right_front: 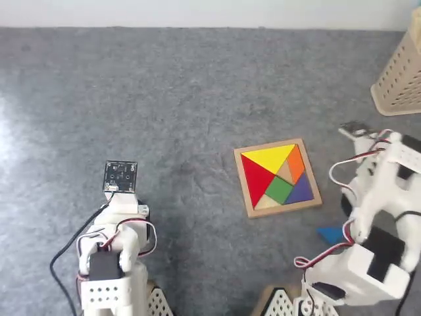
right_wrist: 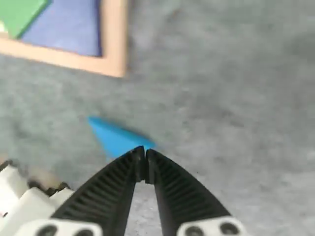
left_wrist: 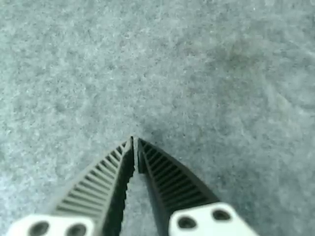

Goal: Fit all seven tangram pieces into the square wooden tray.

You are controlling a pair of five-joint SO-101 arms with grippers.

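The square wooden tray (right_front: 245,185) lies on the grey mat at centre right, holding yellow, red, orange, green and purple pieces plus tan gaps. Its corner (right_wrist: 114,58) with the purple piece (right_wrist: 69,27) shows in the right wrist view. A light blue triangle (right_front: 331,234) lies loose on the mat, nearer the arms than the tray; in the right wrist view the blue triangle (right_wrist: 115,136) sits just past the tips of my right gripper (right_wrist: 145,153), which is shut and empty. My left gripper (left_wrist: 135,143) is shut over bare mat at lower left.
A cream slotted basket (right_front: 402,69) stands at the far right edge. The right arm's white body (right_front: 378,217) and red-white cables crowd the lower right. Bare grey mat (right_front: 164,99) spreads across the middle and left.
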